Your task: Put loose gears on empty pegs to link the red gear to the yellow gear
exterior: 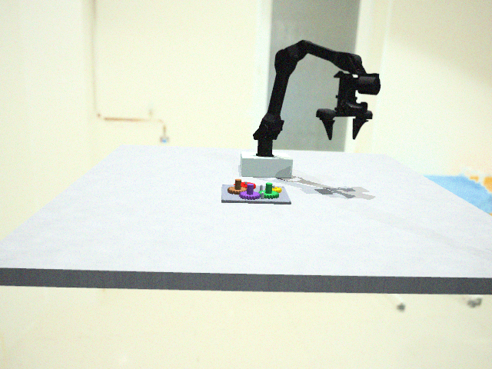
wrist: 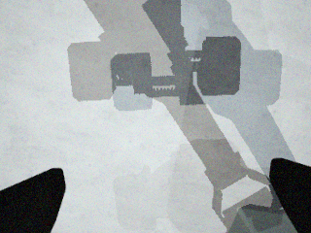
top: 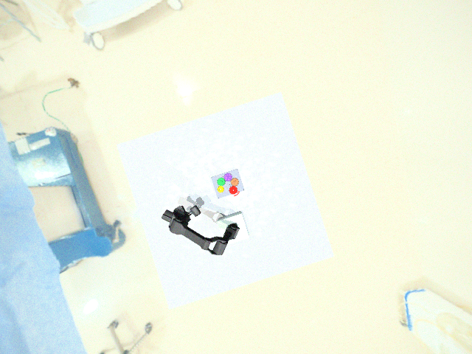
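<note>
The grey board (top: 226, 191) (exterior: 227, 201) bears five gears in an arc. The red gear (top: 233, 188) (exterior: 254, 186) is beside the orange gear (top: 234, 181) (exterior: 237, 191), followed by the purple gear (top: 228, 176) (exterior: 250, 194), the green gear (top: 220, 181) (exterior: 269, 194) and the yellow gear (top: 220, 187) (exterior: 277, 189). Neighbouring gears look close together at their rims; tooth contact is too small to tell. The loose-type gears look flat on the board. My gripper (exterior: 342, 138) (wrist: 167, 174) is open and empty, high above the table and well away from the board.
The arm's pale base block (exterior: 266, 165) stands behind the board in the exterior view. Short grey pegs (exterior: 262, 194) show between the gears. The red arrow (top: 237, 193) lies beside the red gear. Arm shadows fall on the table (exterior: 158, 222) (wrist: 39, 131).
</note>
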